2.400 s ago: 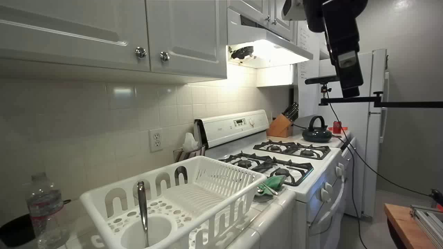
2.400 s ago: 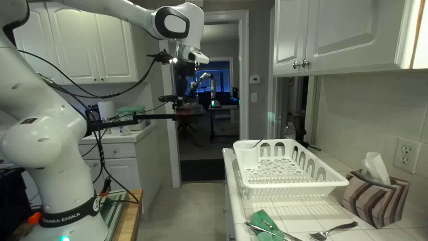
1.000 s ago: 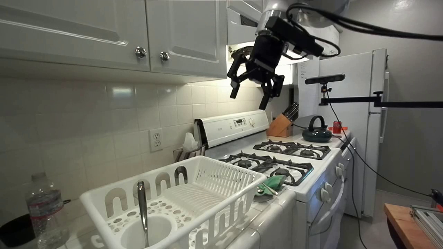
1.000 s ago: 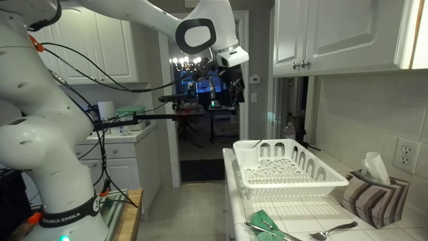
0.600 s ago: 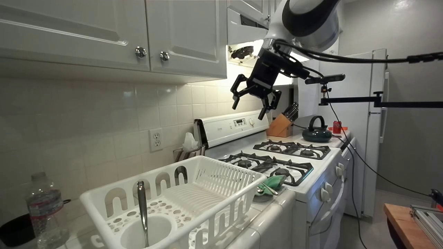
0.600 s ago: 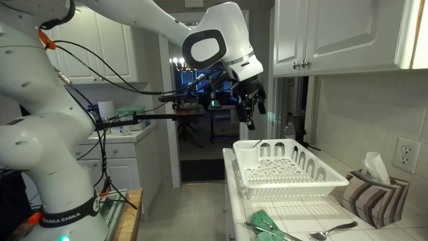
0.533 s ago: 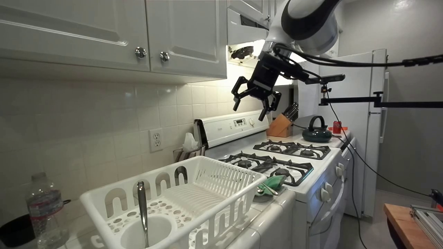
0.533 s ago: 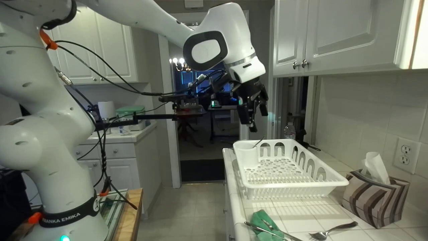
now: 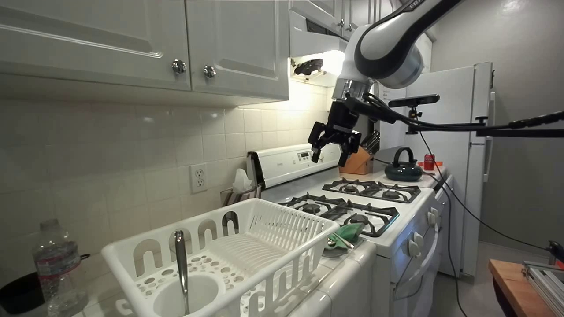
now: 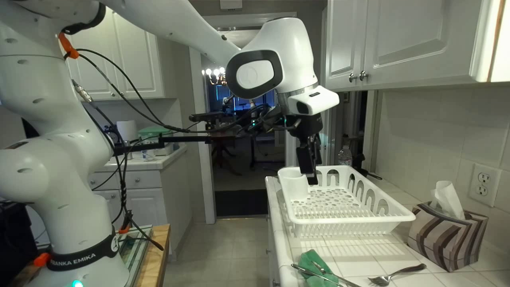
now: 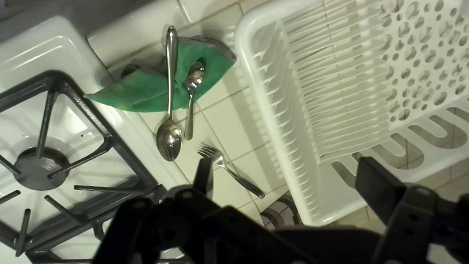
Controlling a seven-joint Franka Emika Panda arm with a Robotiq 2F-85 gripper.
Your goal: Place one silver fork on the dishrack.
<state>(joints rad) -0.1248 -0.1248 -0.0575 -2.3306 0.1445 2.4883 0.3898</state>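
Note:
The silver fork point(image 11: 242, 179) lies on the white tiles between the dishrack point(image 11: 273, 121) and the stove. It also shows at the lower right of an exterior view, the fork point(image 10: 398, 273) resting near the tissue box. My gripper point(image 9: 329, 159) hangs in mid-air well above the counter, pointing down, with its jaws wide apart and nothing between them. In the wrist view the fork's tines are partly covered by one of its fingers point(image 11: 203, 176). A silvery utensil point(image 9: 181, 259) stands in the cutlery cup of the white rack.
A green cloth point(image 11: 146, 91) with a large spoon point(image 11: 169, 141) and a small spoon point(image 11: 194, 75) lies beside the fork. Stove grates point(image 9: 352, 215), a striped tissue box point(image 10: 448, 235) and overhead cabinets point(image 10: 418, 44) surround the spot. A camera bar point(image 9: 520, 132) extends nearby.
The arm has swung in over the counter from high up, and the gripper has come lower and turned more straight down. Its jaws have stayed apart; the fork and rack have not moved.

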